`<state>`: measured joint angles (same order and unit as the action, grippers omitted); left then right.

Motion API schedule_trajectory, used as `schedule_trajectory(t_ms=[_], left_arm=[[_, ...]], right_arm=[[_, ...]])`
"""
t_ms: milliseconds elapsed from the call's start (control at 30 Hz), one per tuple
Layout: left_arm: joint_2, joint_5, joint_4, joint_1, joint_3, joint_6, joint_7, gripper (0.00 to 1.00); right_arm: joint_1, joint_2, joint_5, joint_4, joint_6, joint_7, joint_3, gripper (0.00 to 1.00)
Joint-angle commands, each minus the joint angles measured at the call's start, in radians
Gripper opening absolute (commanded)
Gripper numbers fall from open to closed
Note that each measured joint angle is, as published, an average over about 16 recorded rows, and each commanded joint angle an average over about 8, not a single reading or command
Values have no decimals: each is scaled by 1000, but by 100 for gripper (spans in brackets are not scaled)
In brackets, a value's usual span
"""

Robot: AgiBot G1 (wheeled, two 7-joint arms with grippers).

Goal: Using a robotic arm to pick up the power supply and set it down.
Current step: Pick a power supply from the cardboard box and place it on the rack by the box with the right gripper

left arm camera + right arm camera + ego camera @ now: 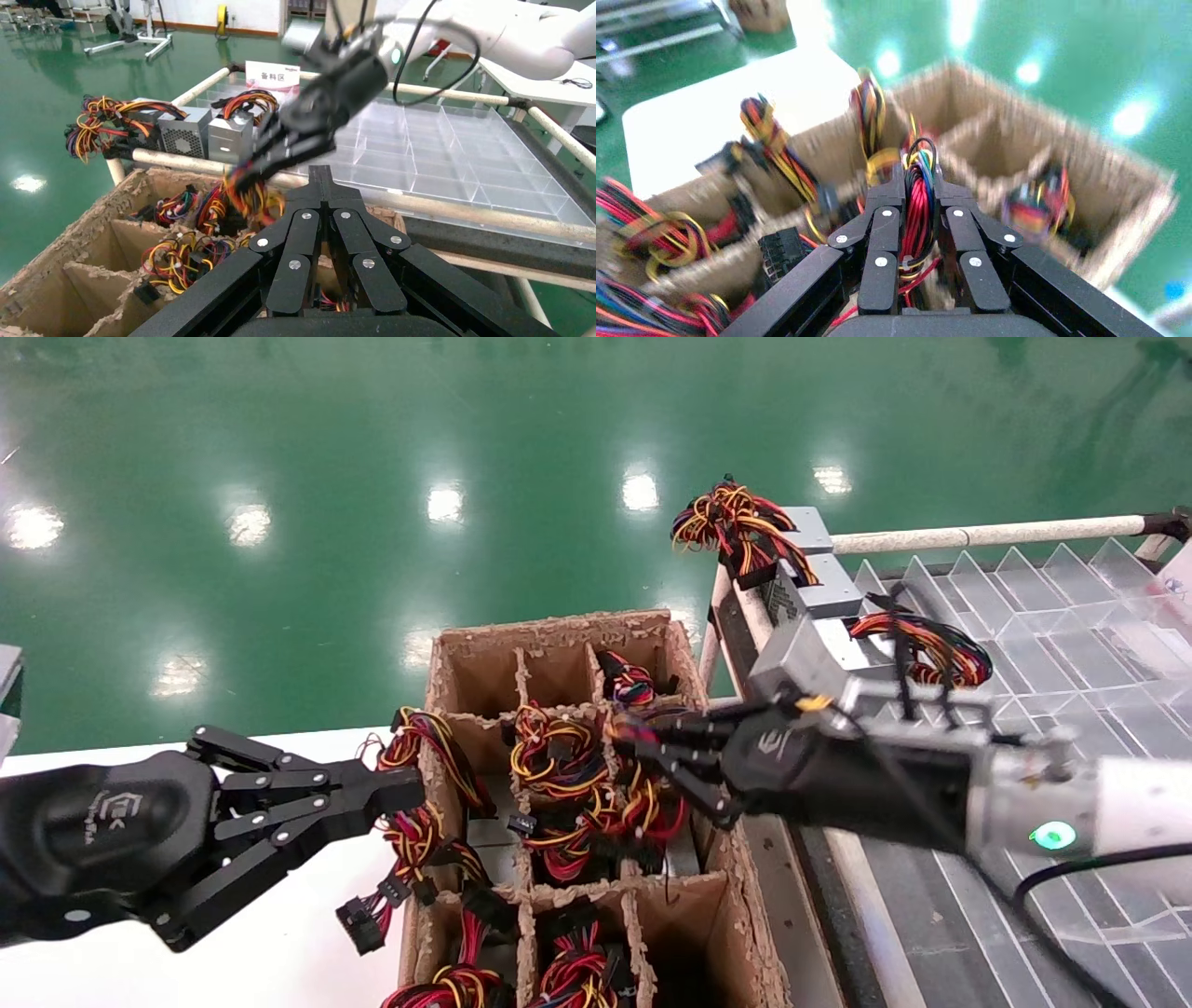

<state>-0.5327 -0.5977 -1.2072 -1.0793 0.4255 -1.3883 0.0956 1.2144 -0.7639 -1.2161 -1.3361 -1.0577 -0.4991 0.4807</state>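
Right pincer [638, 740]: over the middle of the box, closed on a bunch of red, yellow and black wires [918, 203]; the wires sit squeezed between its fingers.
Left pincer [396, 791]: out at the box's left side, fingers pressed together, holding nothing.
Power supply [582, 803]: down in a middle slot of the box; mostly its wires show, and the metal body is hard to see.
Box [559, 635]: brown cardboard with ragged dividers; most slots have wire bunches, and some wires hang over the left wall.
Counter [279, 943]: white and flat, and the box stands on it.
Tray [1071, 607]: clear plastic with many small cells, on a rack to the right.
Other supplies [801, 579]: silver boxes with wire bunches, lined up at the tray's far end.
Floor [372, 477]: shiny green, with bright spots from the lights.
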Motion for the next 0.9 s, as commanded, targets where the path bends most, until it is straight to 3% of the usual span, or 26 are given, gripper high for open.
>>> schedule_trajectory(t_ms=[33,367,600,900], left_arm=[[0,0,0,0,0,0,0,0],[0,0,0,0,0,0,0,0],[0,0,0,0,0,0,0,0],[0,0,0,0,0,0,0,0]], right_arm=[[5,10,33,-4,-17,20,-18,0],[52,68,205,-7,-103,121,-132,0],[139,156,313,-10,-208,164,-219,0],[219,304,316,-11,-268,180,-285,0]])
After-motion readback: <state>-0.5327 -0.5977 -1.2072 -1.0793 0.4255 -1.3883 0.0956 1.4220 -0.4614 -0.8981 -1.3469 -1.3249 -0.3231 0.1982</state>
